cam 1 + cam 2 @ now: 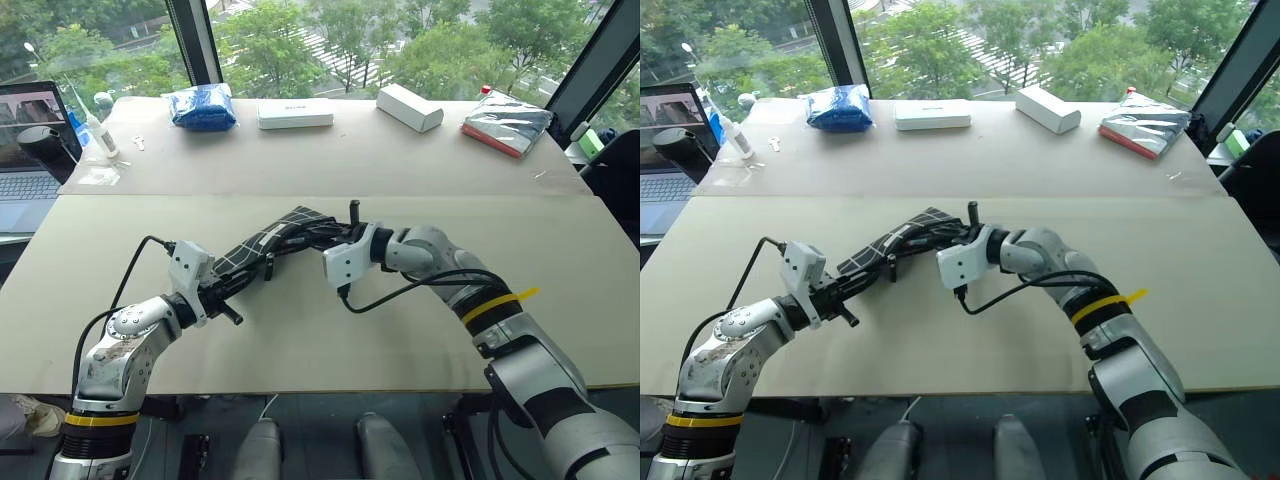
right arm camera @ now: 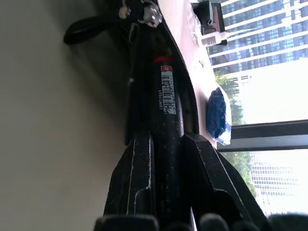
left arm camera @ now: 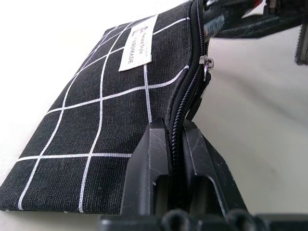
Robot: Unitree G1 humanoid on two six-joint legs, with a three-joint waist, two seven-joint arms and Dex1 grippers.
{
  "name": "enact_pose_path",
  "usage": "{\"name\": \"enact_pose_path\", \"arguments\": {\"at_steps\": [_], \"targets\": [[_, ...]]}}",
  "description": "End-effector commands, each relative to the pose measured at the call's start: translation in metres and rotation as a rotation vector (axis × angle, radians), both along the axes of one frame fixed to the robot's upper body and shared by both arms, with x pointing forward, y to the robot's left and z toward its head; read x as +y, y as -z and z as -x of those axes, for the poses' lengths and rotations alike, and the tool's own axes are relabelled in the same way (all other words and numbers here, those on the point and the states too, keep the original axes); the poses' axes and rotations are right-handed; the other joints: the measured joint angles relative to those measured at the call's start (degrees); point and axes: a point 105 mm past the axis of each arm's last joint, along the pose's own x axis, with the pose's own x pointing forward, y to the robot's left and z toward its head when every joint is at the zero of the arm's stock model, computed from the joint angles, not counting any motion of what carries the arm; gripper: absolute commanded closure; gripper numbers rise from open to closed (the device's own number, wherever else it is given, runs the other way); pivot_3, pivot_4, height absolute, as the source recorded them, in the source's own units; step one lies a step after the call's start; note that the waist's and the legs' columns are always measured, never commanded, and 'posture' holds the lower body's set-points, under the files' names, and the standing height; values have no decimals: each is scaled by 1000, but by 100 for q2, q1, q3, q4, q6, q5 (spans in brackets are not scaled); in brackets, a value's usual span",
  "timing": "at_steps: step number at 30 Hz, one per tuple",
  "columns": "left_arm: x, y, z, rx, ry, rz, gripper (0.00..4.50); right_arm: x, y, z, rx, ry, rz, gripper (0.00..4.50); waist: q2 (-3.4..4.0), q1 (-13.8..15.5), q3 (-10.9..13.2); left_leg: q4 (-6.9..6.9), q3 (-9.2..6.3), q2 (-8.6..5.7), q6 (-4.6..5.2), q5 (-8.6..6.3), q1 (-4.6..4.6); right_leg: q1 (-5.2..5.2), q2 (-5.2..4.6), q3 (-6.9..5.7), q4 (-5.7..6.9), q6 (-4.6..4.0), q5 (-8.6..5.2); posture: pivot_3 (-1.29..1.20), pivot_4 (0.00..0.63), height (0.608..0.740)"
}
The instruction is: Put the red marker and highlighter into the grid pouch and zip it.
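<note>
Left end effector (image 3: 175,144) — fingers closed tight on the zipper edge at one end of the grid pouch (image 3: 101,125), holding it lifted just above the desk (image 1: 330,340). Pouch: soft, light fabric, likely to sag and fold unless pinned at a corner or along the zipper seam, so the present hold suits it. Right end effector (image 2: 166,159) — fingers partly closed round the black barrel of the red marker (image 2: 166,103), its tip at the pouch's open mouth. Marker: stiff, light, smooth, judged apt to slip or pivot; best held mid-barrel. Left wrist view gives the white label and zipper slider; right wrist view gives the marker's red band and barcode sticker. Head views alone give the pouch stretched between both arms. Highlighter — cannot tell where.
</note>
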Motion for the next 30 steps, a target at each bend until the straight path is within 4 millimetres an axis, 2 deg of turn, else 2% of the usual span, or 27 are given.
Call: {"name": "enact_pose_path", "arguments": {"at_steps": [1,7,12,19,22,24,27,30], "targets": [[-8,-15,2,-47,38,-2,4500,15,-15,4,-70,-58,-9,3988,0,-5,0,0,0,-1,0,0,0,0,0,0,1,0,0,0,150,740],[-9,-17,1,-48,42,-1,4500,38,-12,12,-112,-145,15,3988,0,-45,0,0,0,0,-1,0,4,-3,0,0,14,0,0,0,150,740],[-9,-20,1,-50,47,-1,4500,60,-8,34,-100,-299,7,3988,0,-74,0,0,0,0,-1,0,6,-6,1,1,23,0,0,0,150,740],[-11,-21,3,-51,56,8,4500,70,-7,40,-72,-352,-22,3988,1,-78,0,1,0,0,-2,1,8,-6,0,1,28,0,0,0,150,740],[-12,-21,4,-49,59,10,4500,66,-2,34,-84,-334,13,3988,1,-83,1,1,0,0,-2,1,9,-7,1,1,30,0,0,0,150,740],[-12,-21,4,-49,59,10,4500,59,2,22,-82,-275,40,3988,2,-84,1,1,0,0,-3,2,9,-8,1,1,30,0,0,0,150,740],[-12,-21,6,-44,66,10,4500,37,9,-2,-116,-161,123,3988,2,-83,1,0,0,0,-4,2,10,-8,1,2,33,0,0,0,150,740],[-13,-21,7,-38,80,9,4500,30,10,-9,-138,-133,143,3988,2,-77,1,0,-1,-1,-8,5,10,-8,1,1,33,0,0,0,150,740]]}}
